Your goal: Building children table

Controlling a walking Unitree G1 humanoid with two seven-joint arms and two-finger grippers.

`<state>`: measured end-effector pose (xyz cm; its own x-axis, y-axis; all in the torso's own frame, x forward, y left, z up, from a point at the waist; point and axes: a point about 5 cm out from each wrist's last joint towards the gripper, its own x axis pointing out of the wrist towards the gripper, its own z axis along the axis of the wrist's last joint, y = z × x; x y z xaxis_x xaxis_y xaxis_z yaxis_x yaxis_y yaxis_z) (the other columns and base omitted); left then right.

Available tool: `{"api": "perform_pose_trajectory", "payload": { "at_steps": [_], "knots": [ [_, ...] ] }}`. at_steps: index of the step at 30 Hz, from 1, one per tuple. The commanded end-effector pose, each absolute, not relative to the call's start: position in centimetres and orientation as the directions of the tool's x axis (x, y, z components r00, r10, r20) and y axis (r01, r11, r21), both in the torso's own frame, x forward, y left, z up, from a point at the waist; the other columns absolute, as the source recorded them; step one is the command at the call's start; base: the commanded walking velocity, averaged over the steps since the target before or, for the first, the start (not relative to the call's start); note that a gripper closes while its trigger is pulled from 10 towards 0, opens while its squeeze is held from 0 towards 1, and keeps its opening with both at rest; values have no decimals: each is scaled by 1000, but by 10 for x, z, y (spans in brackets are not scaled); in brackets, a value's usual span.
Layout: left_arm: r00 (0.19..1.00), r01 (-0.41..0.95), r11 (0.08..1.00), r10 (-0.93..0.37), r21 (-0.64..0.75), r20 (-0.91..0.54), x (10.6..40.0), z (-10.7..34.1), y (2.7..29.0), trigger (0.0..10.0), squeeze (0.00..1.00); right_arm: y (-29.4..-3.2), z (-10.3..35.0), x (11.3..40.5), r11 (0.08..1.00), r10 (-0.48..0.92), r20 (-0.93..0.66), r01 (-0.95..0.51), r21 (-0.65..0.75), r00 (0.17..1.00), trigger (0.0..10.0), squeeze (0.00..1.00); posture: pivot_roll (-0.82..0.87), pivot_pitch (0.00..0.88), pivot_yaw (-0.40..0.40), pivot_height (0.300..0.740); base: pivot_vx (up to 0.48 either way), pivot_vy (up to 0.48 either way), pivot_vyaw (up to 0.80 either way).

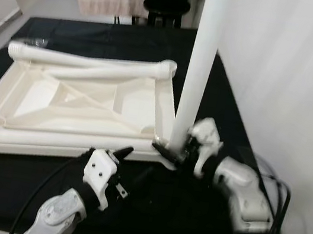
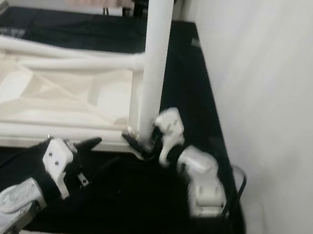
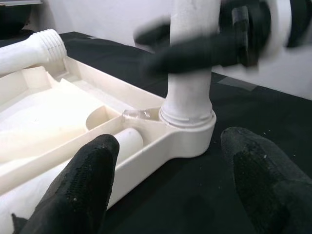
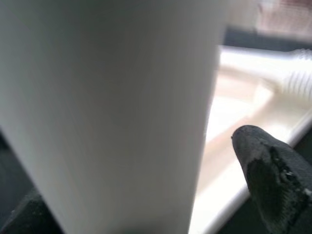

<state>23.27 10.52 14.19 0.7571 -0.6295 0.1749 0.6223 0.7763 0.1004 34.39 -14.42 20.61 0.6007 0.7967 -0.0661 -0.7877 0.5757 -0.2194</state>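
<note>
white leg (image 1: 203, 53) upright in tabletop (image 1: 80, 104)

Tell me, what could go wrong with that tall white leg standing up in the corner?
1. The leg is tall and the right tool is open around it near the bottom, not gripping it, so it might lean or tip if it is not screwed fully into the tabletop corner.
2. The left tool hangs open beside the tabletop, not touching it, so the tabletop may slide on the black cloth when the leg is turned.
3. Three loose legs lie in the tabletop and could roll.
</note>
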Motion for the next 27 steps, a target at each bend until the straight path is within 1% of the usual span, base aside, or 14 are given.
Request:
{"api": "perform_pose_trajectory", "payload": {
  "at_steps": [1, 3, 4, 7, 8, 9, 15, 19, 21, 22, 23, 24, 25, 27],
  "knots": [
    [762, 621, 777, -629, 102, 156, 231, 138, 106, 10000, 0, -140, 194, 341, 556, 815, -76, -811, -182, 575, 10000, 0, -29, 159, 22, 740, 0, 0, 0],
    [765, 616, 782, -623, 95, 167, 228, 140, 106, 10000, 0, -147, 202, 352, 515, 838, -98, -836, -189, 538, 10000, 0, -22, 158, 20, 740, 0, 0, 0],
    [760, 623, 778, -627, 82, 169, 224, 141, 106, 10000, 0, -150, 205, 356, 486, 854, -111, -855, -181, 509, 6314, 0, -20, 159, 21, 740, 0, 0, 0],
    [756, 629, 774, -632, 73, 170, 221, 141, 105, 10000, 0, -152, 207, 359, 467, 864, -118, -867, -175, 489, 6314, 0, -19, 159, 21, 740, 0, 0, 0],
    [752, 638, 767, -638, 59, 168, 219, 141, 105, 10000, 0, -154, 209, 360, 452, 874, -117, -877, -163, 472, 1529, 0, -17, 161, 21, 740, 0, 0, 0],
    [750, 643, 765, -641, 47, 165, 217, 141, 105, 10000, 0, -155, 209, 361, 441, 881, -116, -885, -149, 459, 0, 0, -15, 164, 22, 740, 0, 0, 0],
    [755, 640, 768, -636, 32, 162, 213, 140, 106, 10000, 0, -165, 201, 359, 437, 884, -128, -892, -113, 450, 0, 0, -17, 170, 22, 740, 0, 0, 0],
    [758, 636, 771, -631, 30, 163, 215, 138, 107, 10000, 0, -175, 185, 353, 497, 852, -135, -862, -102, 507, 0, 0, -28, 180, 21, 740, 0, 0, 0],
    [759, 635, 772, -631, 30, 161, 215, 138, 108, 10000, 0, -178, 173, 349, 562, 808, -144, -821, -104, 572, 0, 0, -30, 183, 11, 740, 0, 0, 0],
    [759, 636, 771, -632, 31, 159, 215, 137, 109, 10000, 0, -178, 155, 347, 742, 645, -163, -663, -97, 746, 0, 0, -14, 185, 1, 740, 0, 0, 0],
    [759, 636, 771, -632, 32, 157, 215, 137, 110, 10000, 0, -181, 143, 343, 848, 498, -181, -519, -102, 848, 0, 0, -14, 185, 1, 740, 0, 0, 0],
    [759, 636, 771, -632, 32, 157, 215, 137, 110, 10000, 0, -181, 143, 343, 848, 498, -181, -519, -102, 848, 0, 0, -14, 185, 1, 740, 0, 0, 0],
    [760, 635, 772, -632, 35, 154, 216, 138, 113, 10000, 0, -163, 109, 298, 937, 326, -288, -348, -25, 900, 0, 0, -7, 199, -1, 740, 0, 0, 0],
    [761, 633, 773, -631, 37, 151, 216, 138, 115, 10000, 0, -154, 110, 283, 935, 304, -281, -341, -94, 910, 0, 0, -25, 204, 23, 740, 0, 0, 0]
  ]
}}
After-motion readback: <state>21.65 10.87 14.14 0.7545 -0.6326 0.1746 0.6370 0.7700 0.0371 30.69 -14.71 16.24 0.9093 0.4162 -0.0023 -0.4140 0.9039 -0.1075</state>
